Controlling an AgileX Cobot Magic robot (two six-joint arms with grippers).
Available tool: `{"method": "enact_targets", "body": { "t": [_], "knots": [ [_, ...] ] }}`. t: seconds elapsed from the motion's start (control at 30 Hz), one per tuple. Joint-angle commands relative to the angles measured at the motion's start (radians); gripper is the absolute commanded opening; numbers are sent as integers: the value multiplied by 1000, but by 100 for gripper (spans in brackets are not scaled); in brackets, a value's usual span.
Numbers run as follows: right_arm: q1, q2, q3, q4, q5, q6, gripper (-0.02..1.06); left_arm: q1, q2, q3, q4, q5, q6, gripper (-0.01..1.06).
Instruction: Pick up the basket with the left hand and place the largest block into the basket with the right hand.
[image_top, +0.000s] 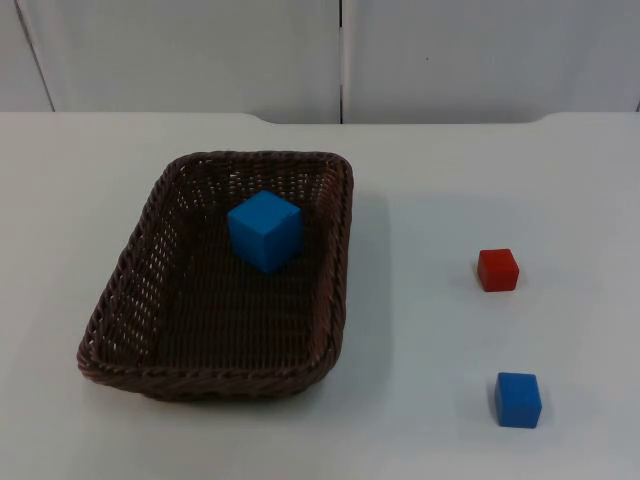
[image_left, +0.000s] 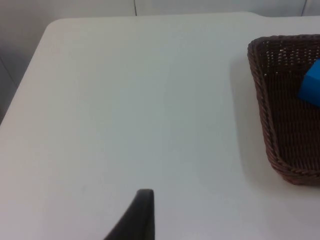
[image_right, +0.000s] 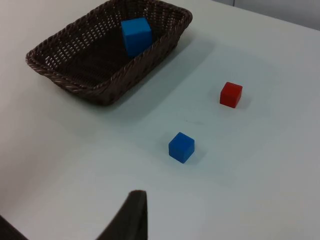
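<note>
A dark brown wicker basket (image_top: 140, 300) is set on the white table (image_top: 430, 180), on its left half in the top view, with its long sides running away from the camera toward the grey wall (image_top: 200, 50). A large light blue block (image_top: 265, 230) is seen inside the basket, resting on the woven floor in the half nearer the wall and turned so that one corner edge faces the camera. Two smaller blocks are left on the bare table well to the right of the basket: a small red block (image_top: 498, 270) nearer the wall and a small darker blue block (image_top: 518, 399) nearer the camera, the two standing apart from each other. In the left wrist view, one end of the basket (image_left: 280, 120) is shown with a part of the large block (image_left: 311, 85) inside it, and a black fingertip of the left gripper (image_left: 140, 215) is held over bare table well apart from the basket. In the right wrist view, the basket (image_right: 75, 67) with the large block (image_right: 136, 35), the red block (image_right: 231, 94) and the small blue block (image_right: 181, 147) are all seen, with a fingertip of the right gripper (image_right: 132, 215) above the table, away from them. Whether either gripper is spread or closed cannot be told, and nothing is seen held by either.
</note>
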Motion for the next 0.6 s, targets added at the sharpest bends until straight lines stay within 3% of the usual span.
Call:
{"method": "enact_targets", "body": {
  "t": [0.0, 0.57],
  "knots": [
    [-4, -4, 1, -1, -12, -1, 105, -5, -3, 5, -10, 2, 3, 105],
    [-4, -4, 1, 1, -12, -1, 105, -5, -3, 5, -10, 2, 3, 105]
  ]
}}
